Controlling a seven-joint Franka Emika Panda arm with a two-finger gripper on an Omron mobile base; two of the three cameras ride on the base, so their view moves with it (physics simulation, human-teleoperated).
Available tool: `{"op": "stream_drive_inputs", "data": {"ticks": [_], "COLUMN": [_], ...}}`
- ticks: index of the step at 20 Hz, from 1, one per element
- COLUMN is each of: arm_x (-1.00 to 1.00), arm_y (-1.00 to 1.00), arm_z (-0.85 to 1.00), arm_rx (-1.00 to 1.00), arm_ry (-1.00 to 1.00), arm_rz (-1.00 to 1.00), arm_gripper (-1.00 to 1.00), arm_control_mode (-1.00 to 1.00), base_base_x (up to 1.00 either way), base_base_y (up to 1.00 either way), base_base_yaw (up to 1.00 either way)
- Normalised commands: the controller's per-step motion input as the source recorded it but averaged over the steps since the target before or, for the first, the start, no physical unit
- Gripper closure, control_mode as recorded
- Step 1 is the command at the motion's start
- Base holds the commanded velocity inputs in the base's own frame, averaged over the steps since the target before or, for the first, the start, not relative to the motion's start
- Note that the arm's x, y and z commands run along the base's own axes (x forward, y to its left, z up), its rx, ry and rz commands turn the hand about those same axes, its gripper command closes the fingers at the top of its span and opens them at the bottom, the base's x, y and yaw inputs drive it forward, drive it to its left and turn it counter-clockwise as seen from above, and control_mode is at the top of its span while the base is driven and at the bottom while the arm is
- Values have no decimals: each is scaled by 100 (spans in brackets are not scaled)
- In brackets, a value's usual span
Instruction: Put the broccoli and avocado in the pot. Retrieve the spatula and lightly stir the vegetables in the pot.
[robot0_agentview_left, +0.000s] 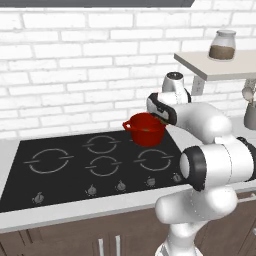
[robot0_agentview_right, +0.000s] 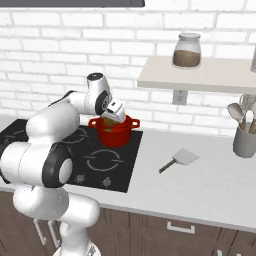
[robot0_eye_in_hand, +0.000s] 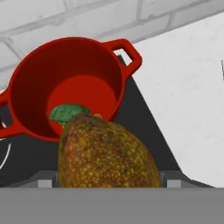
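The glossy red pot (robot0_agentview_left: 146, 129) (robot0_agentview_right: 117, 131) (robot0_eye_in_hand: 26, 74) stands on the back right burner of the black cooktop (robot0_agentview_left: 60, 175). Green broccoli (robot0_eye_in_hand: 65, 113) lies on the pot's floor. My gripper (robot0_agentview_left: 162, 117) (robot0_agentview_right: 111, 117) (robot0_eye_in_hand: 109, 181) hangs just over the pot's rim, shut on the brown-green speckled avocado (robot0_eye_in_hand: 107, 153) (robot0_agentview_right: 107, 120). The avocado sits between both fingertips in the hand view. The spatula (robot0_agentview_right: 180, 159), with a flat grey blade, lies on the counter to the right of the cooktop.
A wall shelf (robot0_agentview_right: 200, 75) above the counter carries a glass jar (robot0_agentview_right: 187, 50) of brown contents. A grey utensil holder (robot0_agentview_right: 245, 140) with tools stands at the far right. Knobs run along the cooktop's front edge.
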Motion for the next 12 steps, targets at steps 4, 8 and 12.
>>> {"op": "stream_drive_inputs", "data": {"ticks": [4,8,12], "arm_x": [48,35,30], "arm_y": [9,14,14], "arm_z": [-21,-28,-40], "arm_rx": [0,0,0], "arm_ry": [0,0,0], "arm_rz": [-5,-2,-1], "arm_gripper": [100,100,100], "arm_control_mode": [-100,-100,-100], "base_base_x": [0,0,0], "base_base_y": [0,0,0], "base_base_yaw": [0,0,0]}}
